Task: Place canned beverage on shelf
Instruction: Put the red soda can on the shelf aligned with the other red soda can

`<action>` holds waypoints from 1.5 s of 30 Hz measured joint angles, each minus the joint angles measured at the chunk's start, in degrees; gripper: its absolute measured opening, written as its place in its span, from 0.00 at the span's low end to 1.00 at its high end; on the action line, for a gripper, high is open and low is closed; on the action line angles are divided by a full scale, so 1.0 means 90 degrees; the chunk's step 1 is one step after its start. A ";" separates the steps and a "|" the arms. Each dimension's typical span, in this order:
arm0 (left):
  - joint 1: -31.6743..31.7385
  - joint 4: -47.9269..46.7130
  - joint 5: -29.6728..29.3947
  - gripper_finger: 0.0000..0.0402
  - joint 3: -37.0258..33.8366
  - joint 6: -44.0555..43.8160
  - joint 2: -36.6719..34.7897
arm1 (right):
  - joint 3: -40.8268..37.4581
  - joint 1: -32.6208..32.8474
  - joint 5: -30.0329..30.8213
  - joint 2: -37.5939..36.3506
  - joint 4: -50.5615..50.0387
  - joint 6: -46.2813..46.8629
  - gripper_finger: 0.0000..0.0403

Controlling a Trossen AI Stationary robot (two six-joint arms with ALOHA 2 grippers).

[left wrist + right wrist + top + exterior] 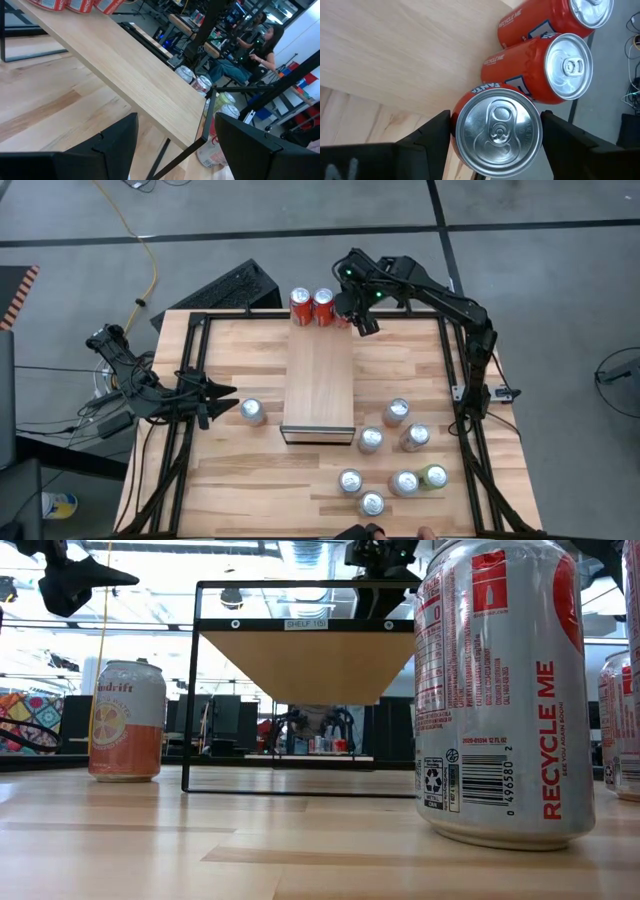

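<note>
The shelf stands mid-table, a light wood top on a black frame. Three orange cans stand in a row on its far end. My right gripper hangs over the rightmost one, pointing steeply down, open, one finger on each side of the can. The other two cans stand right beside it. My left gripper waits open at the table's left, level, holding nothing, next to a lone can. My right gripper's fingers stand close against opposite sides of the rightmost can's upper wall, coming from above at a slant. I cannot tell whether they touch it. The can stands upright on the shelf's far end.
Several silver-topped cans stand on the table right of and nearer than the shelf; one looms close in the low view. A black box-like object lies beyond the far edge. A person's hands show at the near edge.
</note>
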 joint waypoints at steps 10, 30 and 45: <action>0.0000 0.0022 -0.0002 0.63 0.0000 -0.0015 0.0000 | 0.0000 -0.0006 -0.0109 0.0000 0.0076 0.0143 0.67; -0.0002 0.0117 -0.0002 0.63 0.0000 -0.0075 -0.0001 | 0.0015 -0.0042 -0.0165 -0.0002 0.0154 0.0486 0.77; -0.0002 0.0117 -0.0007 0.63 0.0000 -0.0073 0.0000 | 0.0488 0.0440 0.0006 -0.0520 -0.0353 0.2331 0.76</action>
